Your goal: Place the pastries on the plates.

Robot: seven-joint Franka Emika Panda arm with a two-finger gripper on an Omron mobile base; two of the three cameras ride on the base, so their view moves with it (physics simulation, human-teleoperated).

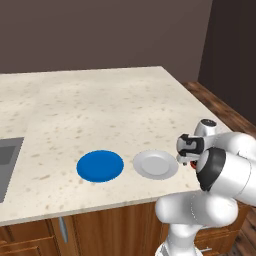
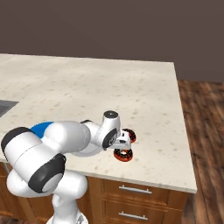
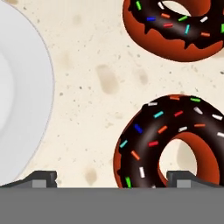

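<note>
Doughnuts lie side by side on the bench (image 1: pixel 100 105) near its right front edge, the nearer doughnut (image 3: pixel 173 142) and the farther doughnut (image 3: pixel 175 26) apart. The end effector (image 3: pixel 112 178) hangs just above the nearer one, fingers spread wide, holding nothing. Beside them sits the grey-white plate (image 1: pixel 155 164), then the blue plate (image 1: pixel 100 166).

I work in a home kitchen, at a speckled beige stone counter (image 1: pixel 100 100) set over wooden cabinets (image 2: pixel 140 197) with metal drawer pulls (image 2: pixel 134 189). A steel sink (image 1: pixel 7 165) is sunk into the counter at my left, and dark wood flooring (image 2: pixel 205 131) runs alongside.
</note>
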